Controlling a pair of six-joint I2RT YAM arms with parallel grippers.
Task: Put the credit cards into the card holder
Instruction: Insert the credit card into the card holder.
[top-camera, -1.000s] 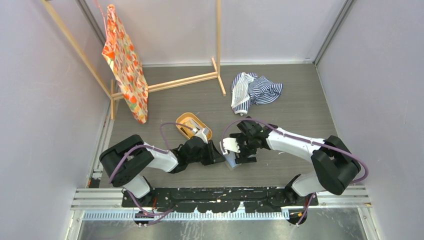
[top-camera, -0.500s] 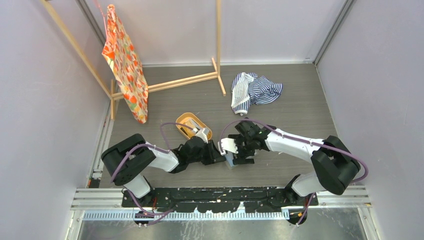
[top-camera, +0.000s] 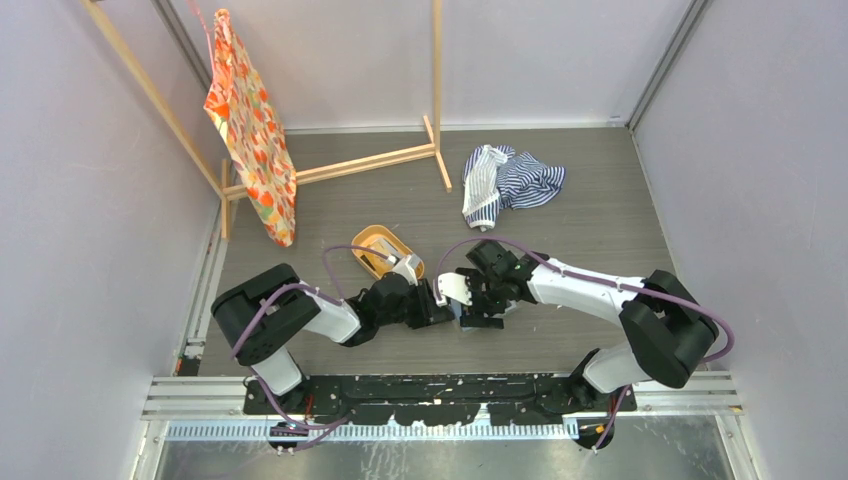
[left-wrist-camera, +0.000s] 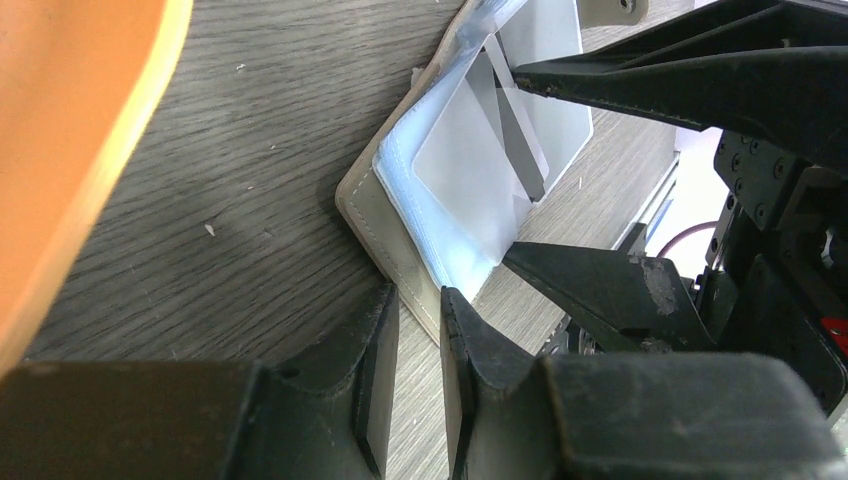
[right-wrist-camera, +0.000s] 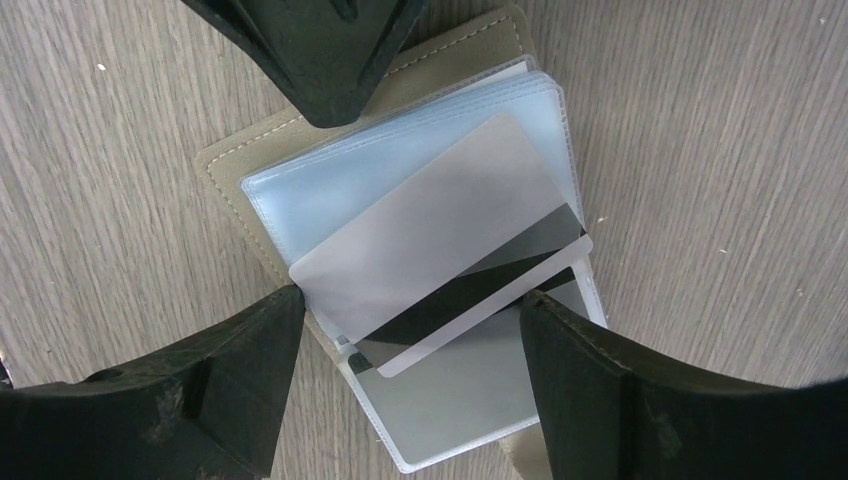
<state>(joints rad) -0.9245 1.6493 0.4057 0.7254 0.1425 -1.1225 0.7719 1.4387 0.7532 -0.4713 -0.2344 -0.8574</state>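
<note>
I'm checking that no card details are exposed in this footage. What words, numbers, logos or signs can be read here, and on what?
No readable text anywhere.
The credit card shows only a blank pale face and a dark stripe.
The card holder is unmarked.
The hanging orange cloth carries a pattern, no words visible.

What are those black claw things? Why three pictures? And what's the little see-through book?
They are two robot arms bolted to a table. One picture looks down from above; the other two come from cameras on the wrists. The left gripper rests, partly open, at the edge of the card holder, an open wallet with clear pockets lying on the table. A white card with a black stripe looks partly slid into a pocket. The right gripper stands open, one finger on each side of that card. An orange tray and a striped cloth lie nearby.
</note>
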